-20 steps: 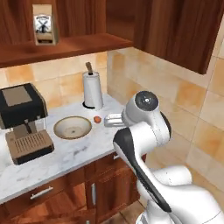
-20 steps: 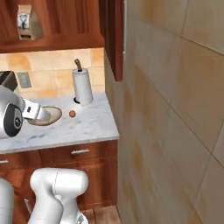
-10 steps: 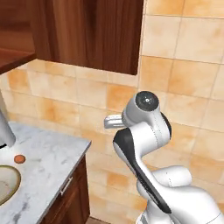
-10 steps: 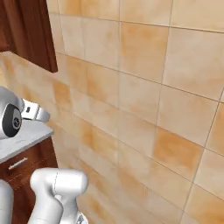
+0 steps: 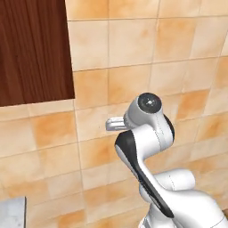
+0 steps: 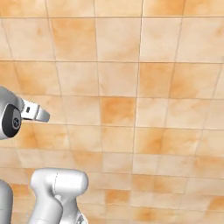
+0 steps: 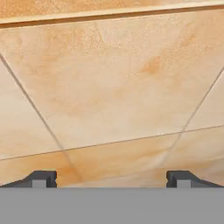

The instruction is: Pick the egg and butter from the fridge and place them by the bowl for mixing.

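Observation:
My gripper [image 7: 111, 178] is open, its two dark fingertips [image 7: 43, 178] standing far apart with nothing between them. Beyond them the hand view looks at large orange-beige tiles crossed by thin seams. My white arm [image 5: 147, 133] is folded up in front of a tiled wall [image 5: 178, 67] and also rises at the left edge of the right base view [image 6: 13, 118]. The egg, the butter, the fridge and the bowl are out of view.
A dark wooden wall cabinet [image 5: 33, 49] hangs at the upper left. A small corner of grey marble counter [image 5: 11, 213] shows at the lower left. The orange-beige tiled wall [image 6: 140, 96] stands close ahead.
The whole picture has swept sideways, so the base has turned away. Counter, bowl, egg and paper-towel roll have slid out at the left. Arm pose and open gripper look unchanged.

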